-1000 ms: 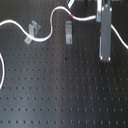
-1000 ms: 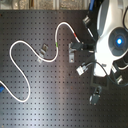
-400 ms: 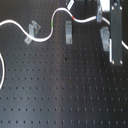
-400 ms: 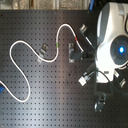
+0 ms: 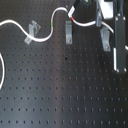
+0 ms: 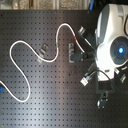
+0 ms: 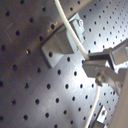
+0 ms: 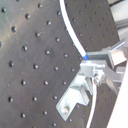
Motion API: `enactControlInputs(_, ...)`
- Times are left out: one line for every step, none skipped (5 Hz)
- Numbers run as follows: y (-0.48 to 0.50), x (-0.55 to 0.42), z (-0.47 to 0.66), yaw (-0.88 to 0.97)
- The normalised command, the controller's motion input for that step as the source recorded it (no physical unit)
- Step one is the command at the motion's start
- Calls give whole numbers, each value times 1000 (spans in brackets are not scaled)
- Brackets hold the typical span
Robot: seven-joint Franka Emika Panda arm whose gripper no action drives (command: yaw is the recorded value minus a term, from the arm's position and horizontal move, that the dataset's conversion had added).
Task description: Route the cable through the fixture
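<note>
The white cable (image 5: 15,22) runs from the first exterior view's left past the left fixture (image 5: 33,31). It rises past its green band (image 5: 54,23) and drops past its red band (image 5: 71,19) above the middle fixture (image 5: 68,32). It then runs toward the right fixture (image 5: 104,37) and the arm (image 5: 118,42). In the second exterior view the cable (image 6: 15,55) loops widely and ends under the white arm (image 6: 112,40). In both wrist views the gripper (image 7: 97,70) (image 8: 92,62) is shut on the cable (image 7: 67,27) (image 8: 72,30), right beside a fixture (image 7: 60,47) (image 8: 75,97).
Everything stands on a black perforated board (image 5: 60,90) (image 6: 45,85). The cable's blue-tipped end (image 6: 3,90) lies at the second exterior view's left edge. Small dark parts (image 6: 89,78) (image 6: 102,97) show below the arm in that view.
The arm has moved toward the first exterior view's right, pulling the held stretch of cable toward the right fixture. The loops on the left have barely moved.
</note>
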Motion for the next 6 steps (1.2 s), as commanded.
enactControlInputs(288,-77,25,0)
enactControlInputs(349,-35,155,20)
enactControlInputs(109,-13,242,34)
enactControlInputs(144,2,347,14)
enactControlInputs(159,-12,488,17)
enactControlInputs(130,-79,548,20)
